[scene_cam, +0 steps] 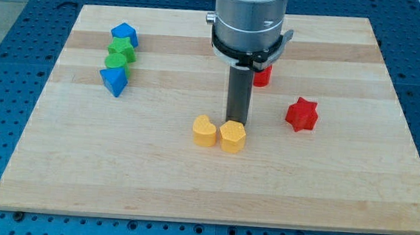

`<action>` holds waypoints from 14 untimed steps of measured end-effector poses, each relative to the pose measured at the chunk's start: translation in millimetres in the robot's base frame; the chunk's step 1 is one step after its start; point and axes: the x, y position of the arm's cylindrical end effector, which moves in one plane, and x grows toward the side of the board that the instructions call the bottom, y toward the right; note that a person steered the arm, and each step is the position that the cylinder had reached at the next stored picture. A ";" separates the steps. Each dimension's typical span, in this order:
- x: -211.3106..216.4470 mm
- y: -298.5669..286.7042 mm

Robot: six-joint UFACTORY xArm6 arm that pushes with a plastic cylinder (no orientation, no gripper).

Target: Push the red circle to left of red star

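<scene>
yellow comes first at the near side of the wooden board (190,190): a yellow heart (204,130) and a yellow hexagon (232,136) sit touching side by side, just below the middle. my tip (236,122) comes down right behind the yellow hexagon, at its far edge, seemingly touching it or just beside it. there are no jaws to open or close on this arm, only a plain dark rod, bare and holding nothing.

further back on the view's right lies the red star (301,114), well clear of other blocks. beyond it, toward the view's top and a little to the view's left of the star, the red circle (262,76) peeks out, partly hidden behind the arm's grey housing (249,20). it is the block to move, and it sits behind the rod, not yet in contact with my tip as far as i can judge.

far off on the view's left, a column runs away from the viewer: a blue triangular block (113,81), a green block (114,61), another green block (121,48), and a blue block (125,33), out of the way of this job.

i judge the circle needs to come nearer, level with the star.
</scene>
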 end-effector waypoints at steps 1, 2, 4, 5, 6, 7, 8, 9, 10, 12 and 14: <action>-23.0 -29.9; -41.0 -71.8; -156.1 -53.8; -165.3 -4.3; -140.5 30.2; -106.8 47.3; -94.3 47.3; -91.1 47.7; -59.8 51.8; -27.1 59.1; -66.1 59.2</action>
